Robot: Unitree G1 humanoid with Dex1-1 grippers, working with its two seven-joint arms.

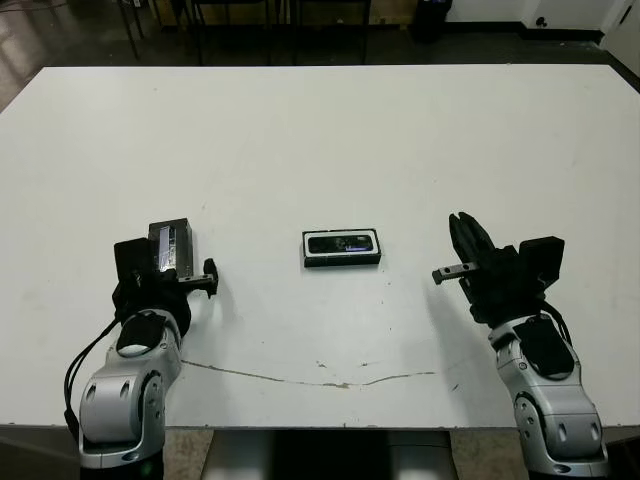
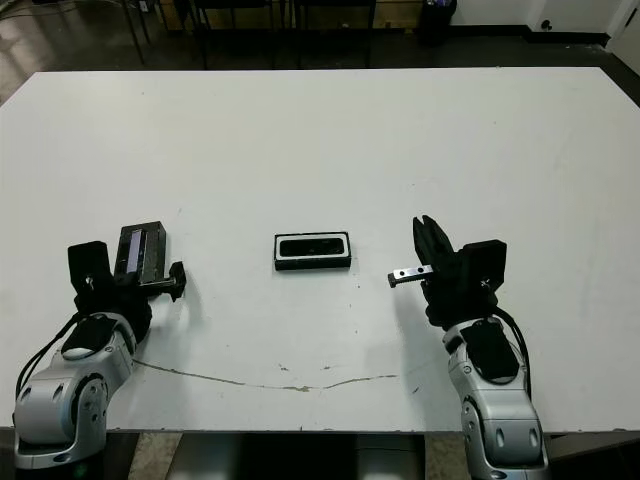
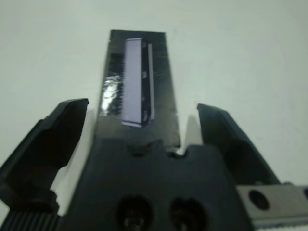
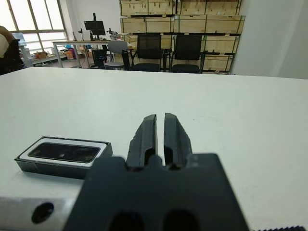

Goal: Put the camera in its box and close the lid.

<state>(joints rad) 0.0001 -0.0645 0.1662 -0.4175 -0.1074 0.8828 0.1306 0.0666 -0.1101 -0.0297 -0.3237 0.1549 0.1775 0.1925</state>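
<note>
Both fingers of the left gripper (image 3: 139,130) stood apart around the lid (image 1: 171,244); squeezing squarely seemed wise, right gripper (image 4: 160,134) together.

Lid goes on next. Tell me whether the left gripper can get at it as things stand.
Probably yes: the lid lies flat on the table right before the open left gripper, between its fingers, with nothing in the way.
</note>
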